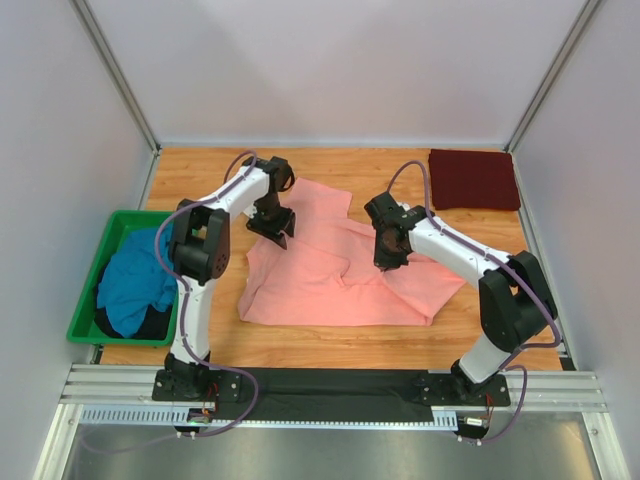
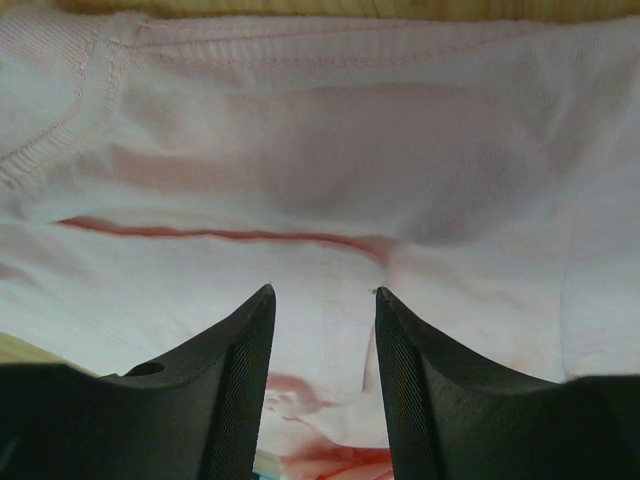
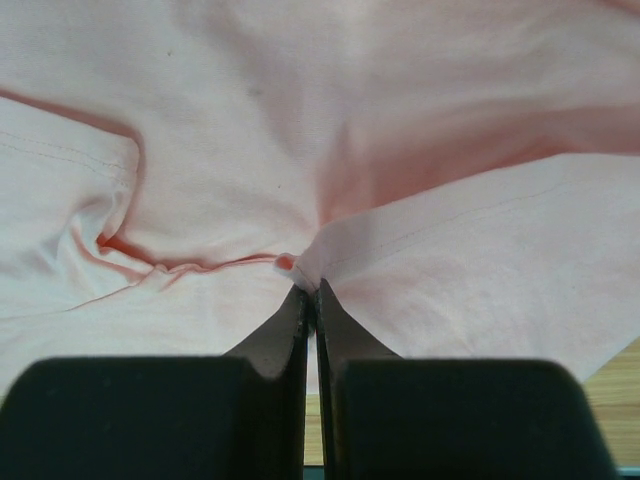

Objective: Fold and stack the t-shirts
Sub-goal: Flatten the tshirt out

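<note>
A salmon-pink t-shirt [image 1: 330, 275] lies rumpled and partly folded across the middle of the table. My left gripper [image 1: 272, 228] stands at its back left corner. In the left wrist view its jaws [image 2: 322, 292] are apart, with pink cloth [image 2: 320, 150] below and between them. My right gripper [image 1: 388, 258] is at the shirt's right side. It is shut [image 3: 311, 285] on a pinched hem fold of the pink shirt [image 3: 250, 100]. A dark maroon t-shirt [image 1: 474, 178] lies folded at the back right. A teal-blue t-shirt [image 1: 135, 280] is heaped in the bin.
The green plastic bin [image 1: 88, 270] stands at the table's left edge, with some dark cloth [image 1: 150, 322] under the teal shirt. Grey walls close in the wooden table [image 1: 200, 175] on three sides. A metal rail with the arm bases runs along the near edge.
</note>
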Available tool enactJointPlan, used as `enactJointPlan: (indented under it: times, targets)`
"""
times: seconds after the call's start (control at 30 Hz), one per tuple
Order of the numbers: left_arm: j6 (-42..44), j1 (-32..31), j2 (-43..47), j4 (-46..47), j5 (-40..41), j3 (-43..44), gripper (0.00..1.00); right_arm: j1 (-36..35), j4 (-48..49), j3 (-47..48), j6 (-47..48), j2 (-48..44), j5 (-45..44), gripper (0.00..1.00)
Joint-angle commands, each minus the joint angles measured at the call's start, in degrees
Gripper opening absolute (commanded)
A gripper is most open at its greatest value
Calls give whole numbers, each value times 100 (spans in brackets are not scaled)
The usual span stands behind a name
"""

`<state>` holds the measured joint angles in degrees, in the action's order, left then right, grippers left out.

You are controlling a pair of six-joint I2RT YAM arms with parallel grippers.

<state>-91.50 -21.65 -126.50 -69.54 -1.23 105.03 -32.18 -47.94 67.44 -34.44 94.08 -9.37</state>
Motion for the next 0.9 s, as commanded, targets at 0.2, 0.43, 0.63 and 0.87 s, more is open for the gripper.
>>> enactJointPlan:
  times: [0.2,0.43,0.63,0.87]
  targets:
    - [-167,82,-288,115,70,289,52,-7,39,68,7,-180,22,0]
    - [-113,82,-411,-34,115,580,52,-7,75,138,60,-66,40,0]
    - [-61,82,-498,-86,71,545,50,2,83,208,86,31,31,0]
    - [-34,73,-630,-174,-140,606,48,-7,31,366,121,128,-4,0]
